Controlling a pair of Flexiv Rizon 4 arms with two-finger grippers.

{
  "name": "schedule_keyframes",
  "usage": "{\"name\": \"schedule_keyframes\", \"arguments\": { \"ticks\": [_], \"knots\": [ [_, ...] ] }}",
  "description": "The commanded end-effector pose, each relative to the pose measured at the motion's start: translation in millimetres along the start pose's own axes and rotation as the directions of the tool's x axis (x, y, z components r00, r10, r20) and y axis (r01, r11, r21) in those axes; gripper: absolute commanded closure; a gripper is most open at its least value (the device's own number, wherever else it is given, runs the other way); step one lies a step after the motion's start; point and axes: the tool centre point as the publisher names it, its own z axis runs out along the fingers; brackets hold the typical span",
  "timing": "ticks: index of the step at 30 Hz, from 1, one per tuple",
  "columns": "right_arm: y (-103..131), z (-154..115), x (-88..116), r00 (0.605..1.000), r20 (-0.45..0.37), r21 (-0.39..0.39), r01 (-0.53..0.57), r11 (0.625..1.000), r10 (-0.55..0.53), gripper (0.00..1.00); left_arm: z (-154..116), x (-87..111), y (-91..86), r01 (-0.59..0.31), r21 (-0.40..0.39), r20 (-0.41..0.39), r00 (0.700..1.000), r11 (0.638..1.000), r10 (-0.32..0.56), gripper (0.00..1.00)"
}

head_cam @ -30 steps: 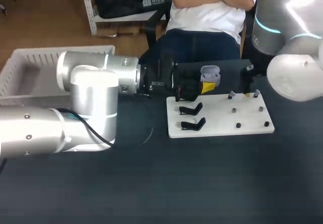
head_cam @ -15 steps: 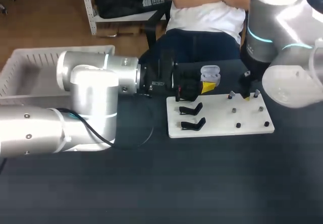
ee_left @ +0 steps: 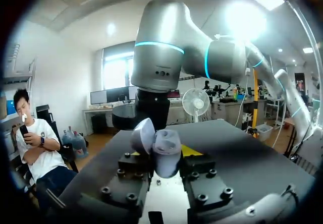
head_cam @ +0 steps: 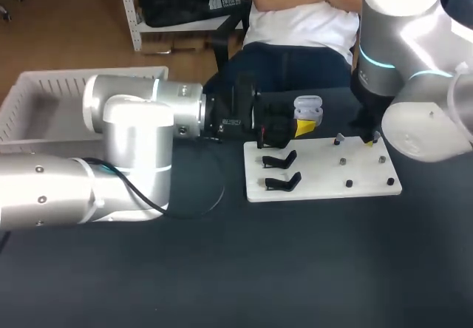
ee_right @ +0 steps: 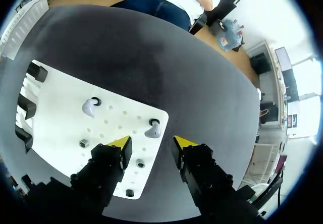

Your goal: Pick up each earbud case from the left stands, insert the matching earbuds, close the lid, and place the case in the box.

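Note:
My left gripper (head_cam: 304, 125) is shut on a grey earbud case (head_cam: 307, 111) and holds it above the back left of the white board (head_cam: 321, 188). In the left wrist view the case (ee_left: 168, 144) sits between my left gripper's (ee_left: 161, 154) fingers, its lid (ee_left: 143, 135) raised. My right gripper (head_cam: 367, 140) hangs over the board's back right, open. In the right wrist view a grey earbud (ee_right: 153, 130) on its peg lies just ahead of my right gripper (ee_right: 151, 142), between the tips and untouched. A second earbud (ee_right: 91, 106) sits further along the board.
Two black case stands (head_cam: 279, 159) (head_cam: 283, 182) stand bare on the board's left part. Several small dark pegs (head_cam: 349, 184) dot its right half. A white slatted basket (head_cam: 44, 95) stands at the table's far left, behind my left arm.
My right arm has come down a little and still stands over the board's back right corner. The left arm and the case have kept still.

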Motion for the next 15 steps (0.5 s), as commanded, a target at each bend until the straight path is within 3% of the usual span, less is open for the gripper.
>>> {"name": "schedule_keyframes", "arguments": {
  "ticks": [1, 3, 7, 10, 15],
  "knots": [
    [0.1, 4.8, -3.4, 1.0, -0.005, -0.001, -0.004, 1.0, 0.004, 0.48, 0.0, 0.8, -2.3, -0.004, -0.009, 0.005, 1.0, 1.0, 0.004, 1.0],
    [0.1, 5.0, -3.6, 1.0, -0.007, 0.002, -0.001, 1.0, 0.001, 0.43, 0.0, 0.8, -2.3, -0.004, -0.009, 0.005, 1.0, 1.0, 0.004, 1.0],
    [-0.5, 7.2, -4.6, 1.0, -0.012, 0.009, 0.005, 1.0, -0.005, 0.45, 0.0, 0.8, -2.3, -0.004, -0.009, 0.005, 1.0, 1.0, 0.004, 1.0],
    [-0.7, 7.0, -4.5, 1.0, -0.014, 0.009, 0.004, 1.0, -0.004, 0.53, 0.0, 0.8, -2.3, -0.004, -0.009, 0.005, 1.0, 1.0, 0.004, 1.0],
    [-1.5, 9.6, -5.9, 1.0, -0.016, 0.009, 0.0, 1.0, 0.0, 0.56, 0.0, 0.8, -2.3, -0.004, -0.009, 0.005, 1.0, 1.0, 0.004, 1.0]
  ]
}}
